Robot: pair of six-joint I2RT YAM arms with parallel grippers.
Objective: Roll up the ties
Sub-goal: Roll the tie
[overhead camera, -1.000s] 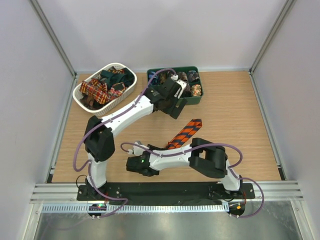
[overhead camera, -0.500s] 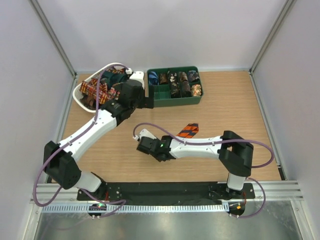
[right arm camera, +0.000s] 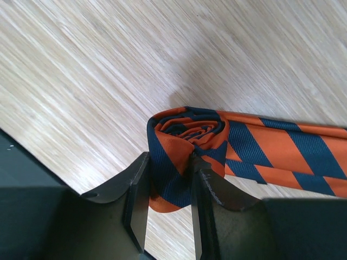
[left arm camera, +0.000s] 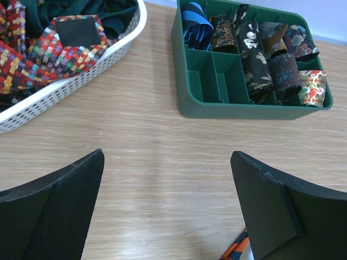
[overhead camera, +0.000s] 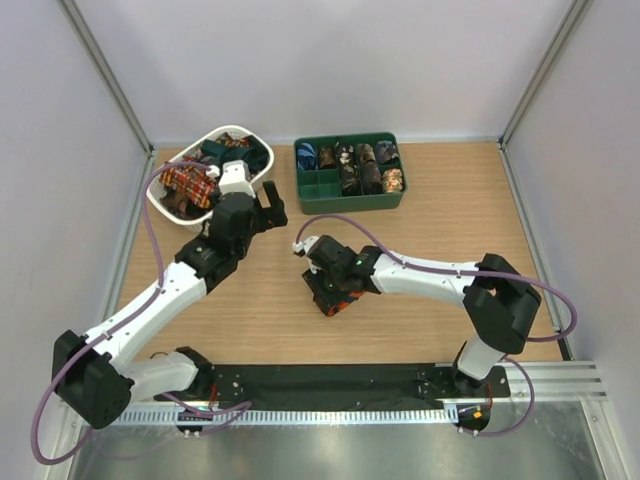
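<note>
An orange-and-dark-striped tie (right arm camera: 184,132) is wound into a roll at one end, and its flat tail (right arm camera: 282,154) runs off to the right on the wood. My right gripper (right arm camera: 168,173) is shut on the roll, one finger on each side. From above, the right gripper (overhead camera: 335,288) covers most of the tie (overhead camera: 345,301) at the table's middle. My left gripper (left arm camera: 168,206) is open and empty above bare wood, next to the white basket (overhead camera: 232,129). A corner of the orange tie (left arm camera: 237,252) shows beside its right finger.
The white slotted basket (left arm camera: 65,92) at back left holds loose ties, among them a red plaid one (left arm camera: 32,54) and dark green ones. The green compartment tray (left arm camera: 238,107) at back centre holds several rolled ties; two front compartments look empty. White walls enclose the table.
My left arm swung from over the green tray up and left to beside the basket. My right gripper turned almost in place, holding the orange tie, whose flat length no longer shows from above.
</note>
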